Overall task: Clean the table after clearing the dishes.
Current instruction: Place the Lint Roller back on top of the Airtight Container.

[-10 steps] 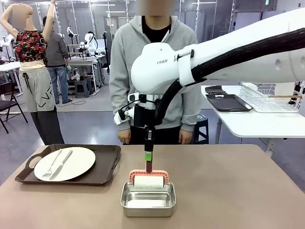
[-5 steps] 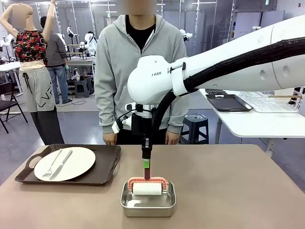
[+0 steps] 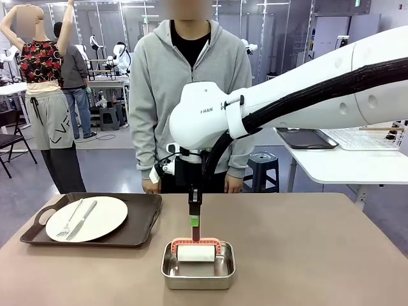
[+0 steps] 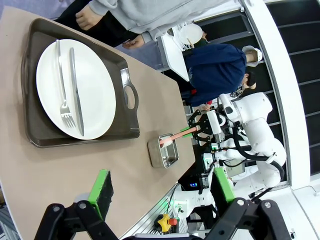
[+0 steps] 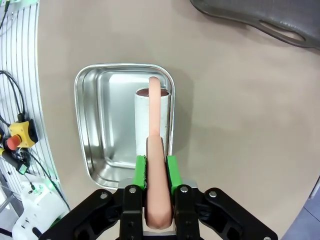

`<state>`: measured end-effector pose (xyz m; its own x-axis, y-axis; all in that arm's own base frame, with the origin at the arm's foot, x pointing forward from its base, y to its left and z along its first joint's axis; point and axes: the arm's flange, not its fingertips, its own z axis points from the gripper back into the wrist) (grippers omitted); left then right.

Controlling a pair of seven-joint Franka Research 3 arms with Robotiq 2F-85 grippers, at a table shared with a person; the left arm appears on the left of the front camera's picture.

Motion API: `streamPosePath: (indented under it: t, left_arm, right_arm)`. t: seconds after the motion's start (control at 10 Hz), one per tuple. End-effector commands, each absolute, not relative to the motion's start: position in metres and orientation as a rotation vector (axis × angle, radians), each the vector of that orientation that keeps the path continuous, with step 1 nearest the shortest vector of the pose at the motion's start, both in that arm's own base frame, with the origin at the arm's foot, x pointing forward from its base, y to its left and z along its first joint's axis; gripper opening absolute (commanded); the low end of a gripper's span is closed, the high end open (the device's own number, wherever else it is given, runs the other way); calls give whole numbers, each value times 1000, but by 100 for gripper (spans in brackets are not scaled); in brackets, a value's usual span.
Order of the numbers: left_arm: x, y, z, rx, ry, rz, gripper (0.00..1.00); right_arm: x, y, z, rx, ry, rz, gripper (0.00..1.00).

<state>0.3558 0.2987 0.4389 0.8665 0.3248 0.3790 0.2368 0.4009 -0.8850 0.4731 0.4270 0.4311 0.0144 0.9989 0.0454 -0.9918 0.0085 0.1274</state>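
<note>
Brownish and matte, the table stretches from the robot's side to a person who stands at its far edge with arms hanging down. On the robot's left part of it lies a dark handled tray bearing a round white plate, with a fork and a knife side by side on the plate; so the dishes are not all cleared yet. Near the robot's edge, about the middle, sits a small steel pan, well apart from the tray. The right gripper reaches down over it, its green pads clamped on the pink handle of a cleaning roller, whose white roll hangs low inside the pan; whether the roll touches the pan floor cannot be told. The left gripper hovers high above the table with its jaws wide apart and nothing between them. The step in hand looks like setting the roller down in its pan. The next move likely calls for settling the roll in the pan, then opening the right gripper to let go of the handle. The tray's corner would have to wait until the tray is gone.
</note>
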Motion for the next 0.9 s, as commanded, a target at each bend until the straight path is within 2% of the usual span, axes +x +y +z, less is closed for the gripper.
streamPosePath:
  t: [0.0,0.3,0.6,0.8]
  left_arm:
    - [354,300,441,-1172,-559,55,100]
    - [354,300,441,-1172,-559,55,100]
    - [354,300,441,-1172,-559,55,100]
    - [354,300,441,-1172,-559,55,100]
  right_arm:
    - [483,434,419,82,14,1532,21]
    - [491,434,396,69,18,1537,21]
    - [492,429,403,75,13,1538,21]
    - [488,430,410,72,16,1550,35]
